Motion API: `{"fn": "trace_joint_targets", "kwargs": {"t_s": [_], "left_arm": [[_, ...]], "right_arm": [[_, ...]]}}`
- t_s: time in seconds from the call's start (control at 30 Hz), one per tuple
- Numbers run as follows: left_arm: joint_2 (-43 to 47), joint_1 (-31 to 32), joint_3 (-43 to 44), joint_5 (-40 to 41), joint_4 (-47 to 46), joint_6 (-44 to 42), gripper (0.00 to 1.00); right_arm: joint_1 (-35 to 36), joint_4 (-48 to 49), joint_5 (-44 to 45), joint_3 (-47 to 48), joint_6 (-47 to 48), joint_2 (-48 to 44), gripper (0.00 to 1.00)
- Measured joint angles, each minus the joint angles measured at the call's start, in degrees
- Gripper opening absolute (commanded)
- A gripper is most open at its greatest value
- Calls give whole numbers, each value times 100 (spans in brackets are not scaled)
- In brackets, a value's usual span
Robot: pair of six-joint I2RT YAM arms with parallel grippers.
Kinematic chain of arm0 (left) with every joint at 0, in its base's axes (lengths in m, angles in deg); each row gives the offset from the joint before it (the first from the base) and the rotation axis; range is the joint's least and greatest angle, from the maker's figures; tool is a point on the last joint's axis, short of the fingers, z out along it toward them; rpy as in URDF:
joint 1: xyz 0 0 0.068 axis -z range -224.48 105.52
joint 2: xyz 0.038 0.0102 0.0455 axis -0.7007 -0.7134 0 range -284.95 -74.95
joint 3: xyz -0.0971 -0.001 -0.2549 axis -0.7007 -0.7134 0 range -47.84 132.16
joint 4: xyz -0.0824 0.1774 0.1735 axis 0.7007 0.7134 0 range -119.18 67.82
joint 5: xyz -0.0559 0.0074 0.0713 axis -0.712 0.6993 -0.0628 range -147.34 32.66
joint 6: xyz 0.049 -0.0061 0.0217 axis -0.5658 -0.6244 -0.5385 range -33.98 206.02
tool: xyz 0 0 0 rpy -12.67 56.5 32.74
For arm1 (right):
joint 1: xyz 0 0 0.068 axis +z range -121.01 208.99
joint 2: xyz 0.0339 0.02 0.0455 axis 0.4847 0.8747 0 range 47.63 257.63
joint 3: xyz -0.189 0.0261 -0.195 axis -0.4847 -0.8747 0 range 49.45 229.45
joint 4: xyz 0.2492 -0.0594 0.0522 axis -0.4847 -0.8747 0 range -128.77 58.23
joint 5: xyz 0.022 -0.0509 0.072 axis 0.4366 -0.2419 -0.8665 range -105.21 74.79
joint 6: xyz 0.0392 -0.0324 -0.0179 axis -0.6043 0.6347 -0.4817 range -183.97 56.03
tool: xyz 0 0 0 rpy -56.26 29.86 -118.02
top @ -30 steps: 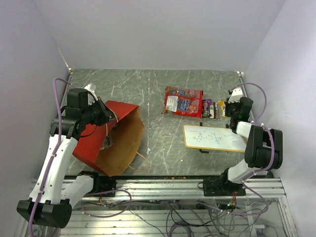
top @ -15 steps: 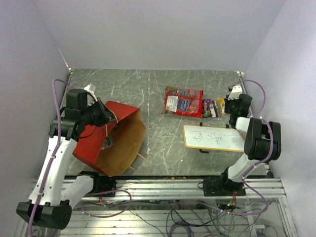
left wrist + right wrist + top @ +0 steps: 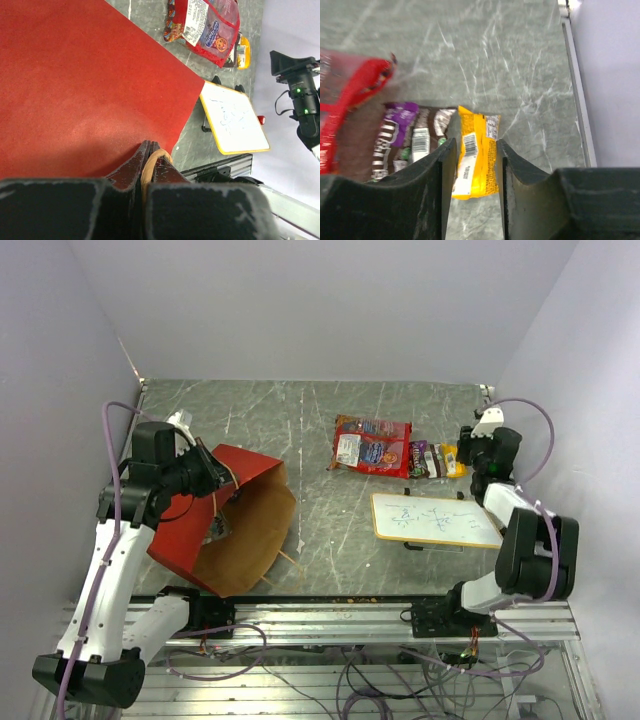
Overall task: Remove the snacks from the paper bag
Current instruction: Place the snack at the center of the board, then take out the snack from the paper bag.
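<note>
my left gripper (image 3: 150, 148) is clamped on the handle (image 3: 151, 162) of the bag (image 3: 75, 90), which lies tipped on the left of the table (image 3: 330, 530). my right gripper (image 3: 475, 145) hangs, jaws apart, over the yellow packet (image 3: 479, 150). it lies beside the purple packet (image 3: 405, 140) and the red pack (image 3: 372, 445), well apart from the bag.

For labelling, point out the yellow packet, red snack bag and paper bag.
yellow packet (image 3: 476, 150), right wrist view, its middle.
red snack bag (image 3: 372, 446), top external view, its middle.
paper bag (image 3: 180, 530), top external view, red outer wall.
</note>
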Motion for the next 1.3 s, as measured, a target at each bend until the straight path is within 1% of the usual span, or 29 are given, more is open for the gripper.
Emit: {"fn": "trace_joint_targets", "kwargs": {"t_s": [0.13,0.27,0.33,0.43,0.53,0.6,0.73,0.9,0.93,0.97,1.1,1.13,1.2,1.27,1.3], "left_arm": [[48,0,-15,-15,-9,44,7],[136,0,-90,-35,-44,101,7],[127,0,-92,-44,-44,118,7],[114,2,-92,-50,-46,144,7],[127,2,-92,-50,-50,175,7],[142,2,-94,-50,-52,205,7],[162,2,-94,-50,-44,212,7],[249,2,-109,-37,-20,219,7],[282,2,-125,-37,-22,238,7],[321,2,-144,-37,-24,254,7],[354,2,-164,-35,-9,260,7],[354,2,-164,-31,2,260,7],[354,2,-155,-24,37,256,7],[348,2,-109,2,103,254,7],[348,2,-81,15,118,251,7]], "right_arm": [[162,-22,-177,-308,-525,-898,41],[863,-17,-483,-605,-1104,-1609,45],[1401,-55,-627,-675,-1375,-1781,48],[2308,-184,-800,-688,-1836,-1934,51],[3058,-247,-892,-688,-2256,-2020,53],[3550,-249,-894,-686,-2476,-2037,54],[4905,-286,-634,-656,-2704,-2015,56],[6590,-529,39,-186,-2575,-1633,59],[6826,-584,214,-68,-2498,-1541,60],[7189,-669,492,120,-2356,-1403,61],[8155,-817,1388,643,-1665,-883,67],[8310,-837,1530,732,-1497,-765,70],[8585,-855,1775,975,-1069,-422,82],[8660,-800,1947,1145,-817,-129,96],[8666,-686,2083,1237,-688,70,99]]}}
